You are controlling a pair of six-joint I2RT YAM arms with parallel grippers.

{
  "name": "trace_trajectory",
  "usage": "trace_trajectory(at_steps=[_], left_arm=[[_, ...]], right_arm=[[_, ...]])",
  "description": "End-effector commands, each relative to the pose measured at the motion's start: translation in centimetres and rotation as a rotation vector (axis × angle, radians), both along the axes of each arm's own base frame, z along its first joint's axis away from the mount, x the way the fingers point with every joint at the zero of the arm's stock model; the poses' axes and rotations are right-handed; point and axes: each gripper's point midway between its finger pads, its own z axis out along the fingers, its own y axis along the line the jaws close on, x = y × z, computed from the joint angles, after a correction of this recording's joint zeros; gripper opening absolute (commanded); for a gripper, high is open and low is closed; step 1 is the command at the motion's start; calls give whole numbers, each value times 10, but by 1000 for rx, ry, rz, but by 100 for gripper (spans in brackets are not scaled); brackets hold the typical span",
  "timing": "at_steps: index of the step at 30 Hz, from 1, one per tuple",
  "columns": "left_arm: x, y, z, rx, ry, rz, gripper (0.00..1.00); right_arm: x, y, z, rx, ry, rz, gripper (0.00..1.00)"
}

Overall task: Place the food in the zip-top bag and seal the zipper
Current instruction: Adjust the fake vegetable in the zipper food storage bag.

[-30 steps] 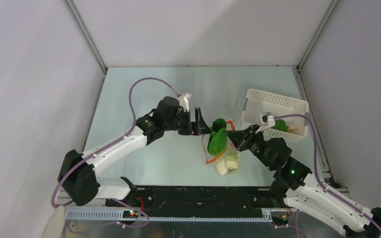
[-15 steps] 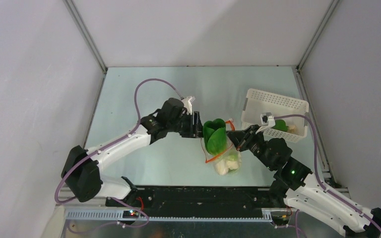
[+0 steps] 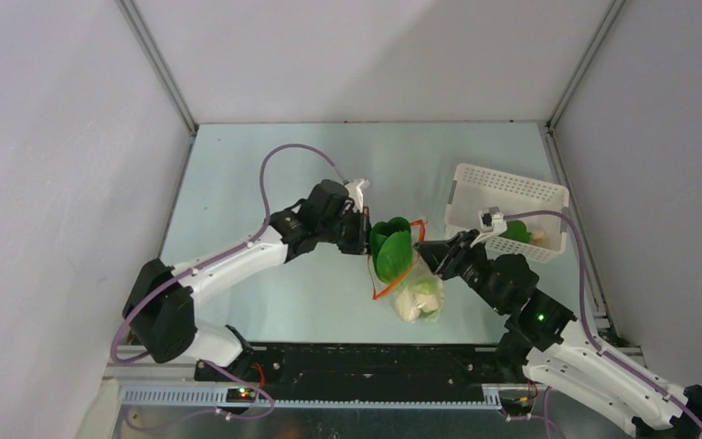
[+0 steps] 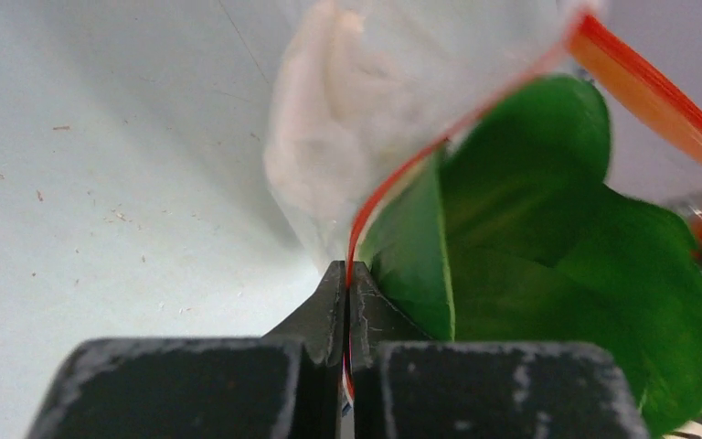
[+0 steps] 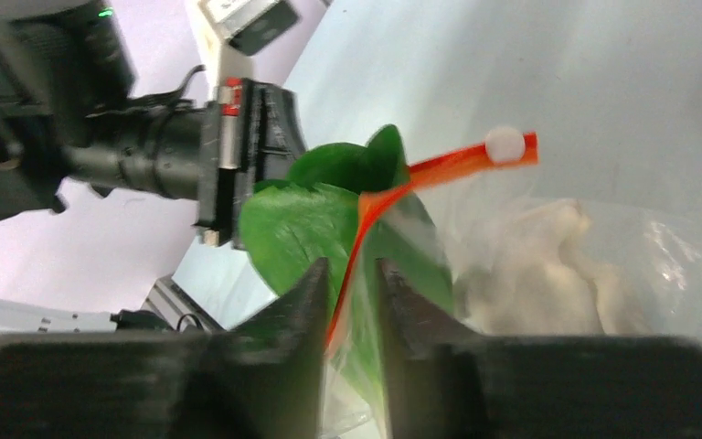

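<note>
The clear zip-top bag (image 3: 420, 294) lies mid-table with cream garlic-like food (image 3: 410, 310) inside and a green leafy piece (image 3: 390, 249) standing out of its mouth. My left gripper (image 3: 366, 240) is shut on the orange-red zipper (image 4: 393, 183) at the mouth's left edge, and the leaf (image 4: 548, 238) is just right of its fingers. My right gripper (image 5: 352, 270) stands slightly open at the mouth's right side. The zipper (image 5: 448, 165) runs loose between its fingers, with the garlic (image 5: 539, 274) behind it in the bag.
A white perforated basket (image 3: 507, 187) stands at the back right, holding a green piece (image 3: 516, 229) and a cream piece (image 3: 539, 236). Both arms meet over the table's middle. Grey walls close in the left, right and far sides.
My left gripper moved down a little at the bag mouth and shut on the zipper strip. My right gripper went from shut to slightly open, releasing the strip. The leaf shifted a little left.
</note>
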Motion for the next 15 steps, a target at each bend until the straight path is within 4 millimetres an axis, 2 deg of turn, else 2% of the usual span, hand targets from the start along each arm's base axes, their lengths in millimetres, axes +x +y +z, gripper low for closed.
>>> trace_trajectory(at_steps=[1, 2, 3, 4, 5, 6, 9, 12, 15], left_arm=[[3, -2, 52, -56, -162, 13, 0], [3, 1, 57, -52, -181, 28, 0], [3, 2, 59, -50, -186, 33, 0], [2, 4, 61, -45, -194, 45, 0], [2, 5, 64, -47, -201, 49, 0], [0, 6, 65, -43, -206, 52, 0], [-2, 8, 72, -44, -226, 58, 0], [-2, 8, 78, -48, -241, 65, 0], [-2, 7, 87, -59, -254, 69, 0]], right_arm=[[7, -18, 16, -57, -32, -80, 41], [6, -21, 9, -97, -12, -83, 49], [6, -24, 17, -118, -29, -95, 53], [5, -27, 12, -173, -24, -96, 58], [6, -31, 21, -189, -35, -120, 60], [6, -35, 18, -241, -36, -127, 62], [3, -39, 42, -285, -96, -156, 65], [0, -25, 62, -288, -171, -118, 66], [-6, 0, 65, -298, -188, -38, 66]])
